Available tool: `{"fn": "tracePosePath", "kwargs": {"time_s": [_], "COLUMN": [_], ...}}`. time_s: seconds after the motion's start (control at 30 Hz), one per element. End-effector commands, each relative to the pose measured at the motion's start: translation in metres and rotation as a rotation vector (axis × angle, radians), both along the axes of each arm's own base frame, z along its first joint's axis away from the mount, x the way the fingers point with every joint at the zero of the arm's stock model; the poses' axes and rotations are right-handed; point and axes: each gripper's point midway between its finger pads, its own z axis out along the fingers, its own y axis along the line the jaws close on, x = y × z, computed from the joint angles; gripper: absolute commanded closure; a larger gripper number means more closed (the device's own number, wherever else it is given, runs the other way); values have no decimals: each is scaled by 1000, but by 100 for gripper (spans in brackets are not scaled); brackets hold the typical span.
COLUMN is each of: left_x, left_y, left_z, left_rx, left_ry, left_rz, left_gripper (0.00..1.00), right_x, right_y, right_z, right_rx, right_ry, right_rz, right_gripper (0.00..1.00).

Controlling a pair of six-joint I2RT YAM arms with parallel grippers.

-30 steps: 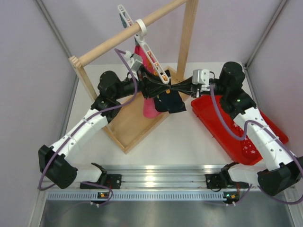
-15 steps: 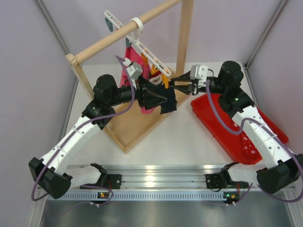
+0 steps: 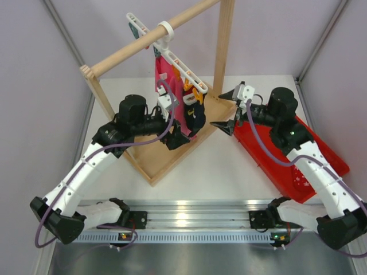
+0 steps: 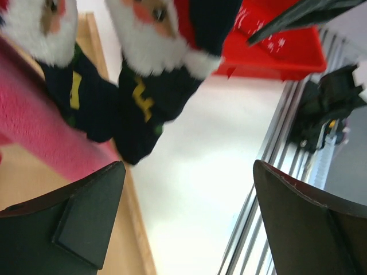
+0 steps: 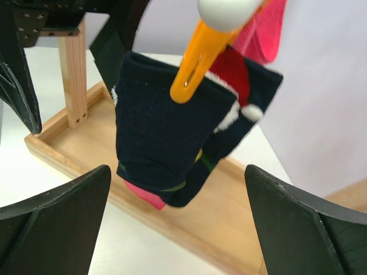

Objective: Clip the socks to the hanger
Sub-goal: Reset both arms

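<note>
The socks (image 3: pixel 196 117) are seen hanging from an orange clip (image 5: pixel 194 64) at the lower, near end of the hanger (image 3: pixel 182 71). Its ring hook (image 3: pixel 167 30) is looped over the wooden rail (image 3: pixel 123 56), and the pink cloth (image 3: pixel 163 74) is hung just beside the socks on the same bar. The jaws of the left gripper (image 4: pixel 188 166) are spread wide with nothing between them; they are placed below the socks' lower ends, apart from them, above the frame's wooden base (image 3: pixel 163 157). The jaws of the right gripper (image 3: pixel 217 110) are likewise spread wide and empty, and are held off the socks on their right side. Open room is left over the white table (image 3: pixel 212 177) toward its near edge, up to the metal rail (image 3: pixel 183 209) there. On the right, the space is bounded by the red tray (image 3: pixel 335 163), over which the right arm is stretched. Behind the socks, the frame's upright post (image 3: pixel 225 40) is set close.
</note>
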Motion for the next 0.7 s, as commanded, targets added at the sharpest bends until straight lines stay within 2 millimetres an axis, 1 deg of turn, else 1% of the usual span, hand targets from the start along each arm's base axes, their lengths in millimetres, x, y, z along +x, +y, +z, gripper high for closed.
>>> {"fn": "tracePosePath", "kwargs": {"time_s": [0.0,0.03,0.07,0.1,0.13,0.17,0.2,0.23,0.27,0.3,0.33,0.37,0.43,0.47,0.6,0.67], "left_x": [-13,-9,-9,-9,-4,-2,-2,-4,-2,-3,-5,-5,-11,-14,-24,-22], "left_y": [27,34,41,47,55,60,65,72,80,87,93,99,105,107,110,114], "left_z": [-14,-18,-24,-23,-26,-26,-26,-27,-28,-31,-34,-37,-41,-43,-44,-42], "left_rx": [186,227,259,268,298,308,314,324,346,365,382,404,418,422,417,419], "left_ry": [-24,-39,-22,-33,-42,-51,-56,-69,-81,-83,-90,-94,-94,-92,-109,-112], "left_rz": [-11,17,42,69,117,149,171,193,233,253,267,286,290,288,264,288], "left_gripper": [2,2,2,2,2,2,2,2,2,2,2,2,2,2,2,2], "right_x": [-10,-12,-18,-14,-20,-24,-24,-32,-35,-37,-45,-45,-49,-50,-57,-58], "right_y": [-27,-33,-41,-50,-57,-63,-70,-77,-82,-87,-93,-98,-103,-109,-111,-111], "right_z": [4,0,-7,-10,-10,-24,-29,-26,-40,-43,-40,-48,-49,-50,-48,-47], "right_rx": [29,20,9,8,12,-9,-9,7,2,11,32,39,58,74,98,108], "right_ry": [64,78,109,127,135,193,211,206,246,250,238,264,280,294,308,314], "right_rz": [-146,-168,-200,-265,-290,-316,-362,-383,-406,-430,-438,-459,-473,-493,-481,-485], "right_gripper": [0,0,0,0,0,0,0,1,0,0,0,0,0,0,0,0]}}
